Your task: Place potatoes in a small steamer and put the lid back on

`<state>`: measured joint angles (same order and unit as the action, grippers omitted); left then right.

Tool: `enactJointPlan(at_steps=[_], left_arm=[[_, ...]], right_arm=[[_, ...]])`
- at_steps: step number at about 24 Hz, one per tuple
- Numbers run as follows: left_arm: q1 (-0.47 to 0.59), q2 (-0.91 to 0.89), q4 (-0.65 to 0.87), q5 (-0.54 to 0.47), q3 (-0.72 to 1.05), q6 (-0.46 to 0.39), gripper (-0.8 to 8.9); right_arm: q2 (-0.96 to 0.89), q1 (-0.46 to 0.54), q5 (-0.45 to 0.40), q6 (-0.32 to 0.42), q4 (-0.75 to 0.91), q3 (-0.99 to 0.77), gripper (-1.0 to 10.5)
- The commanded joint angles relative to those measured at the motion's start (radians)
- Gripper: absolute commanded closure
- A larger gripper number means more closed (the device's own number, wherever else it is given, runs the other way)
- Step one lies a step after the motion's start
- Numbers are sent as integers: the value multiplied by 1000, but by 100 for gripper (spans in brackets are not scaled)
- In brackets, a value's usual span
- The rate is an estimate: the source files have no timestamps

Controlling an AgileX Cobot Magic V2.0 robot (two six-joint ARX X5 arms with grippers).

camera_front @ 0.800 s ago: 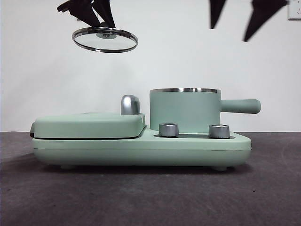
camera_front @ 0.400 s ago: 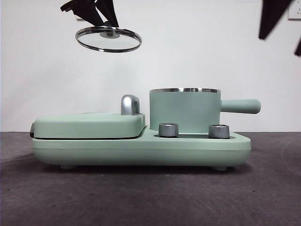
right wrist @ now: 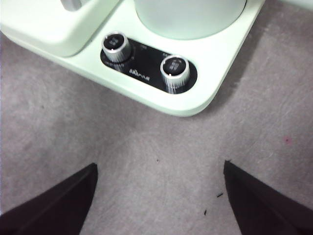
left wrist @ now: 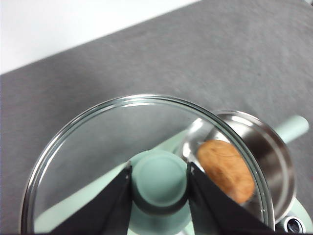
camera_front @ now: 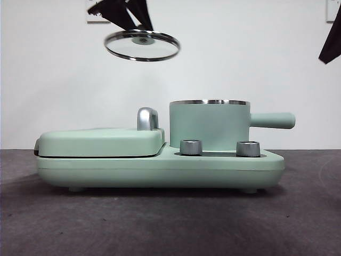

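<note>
My left gripper point(camera_front: 134, 17) is shut on the mint-green knob point(left wrist: 159, 181) of the glass lid point(camera_front: 141, 46), which hangs high in the air above the griddle side, left of the small steamer point(camera_front: 209, 125). Through the lid, the left wrist view shows the potato point(left wrist: 225, 168) lying inside the steamer's steel bowl point(left wrist: 274, 161). My right gripper point(right wrist: 159, 196) is open with nothing between its jaws, over the grey table in front of the appliance's corner; in the front view it shows only as a black tip point(camera_front: 332, 45) at the right edge.
The steamer stands on a mint-green appliance base point(camera_front: 160, 170) with two steel dials point(camera_front: 191, 147) point(camera_front: 248, 148). A flat griddle cover point(camera_front: 101, 141) with a chrome handle point(camera_front: 147, 118) takes up the base's left half. The steamer's side handle point(camera_front: 273, 120) points right.
The left gripper has carried the lid to the right, toward the steamer. The right gripper has drawn off to the right edge of the front view.
</note>
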<state>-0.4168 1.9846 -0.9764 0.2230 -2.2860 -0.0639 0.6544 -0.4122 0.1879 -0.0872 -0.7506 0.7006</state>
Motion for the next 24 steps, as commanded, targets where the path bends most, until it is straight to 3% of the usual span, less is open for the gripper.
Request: enactJointPlan(at_steps=[1,15,19,24], left_arm=[[-37,41,27,6,-28,-11,756],[-170,162,90,6,-28,-57,756],[-195,204,101,8,-28,-95,798],[-206,219,136,70,-28,-138,798]], right_arm=[[-26,-5,2,-35,22,6,536],[-123,-5,23,-125,129,6,536],[-123,-5,22,-141,129,6,536],[-123,-5,22,-141,129,6,536]])
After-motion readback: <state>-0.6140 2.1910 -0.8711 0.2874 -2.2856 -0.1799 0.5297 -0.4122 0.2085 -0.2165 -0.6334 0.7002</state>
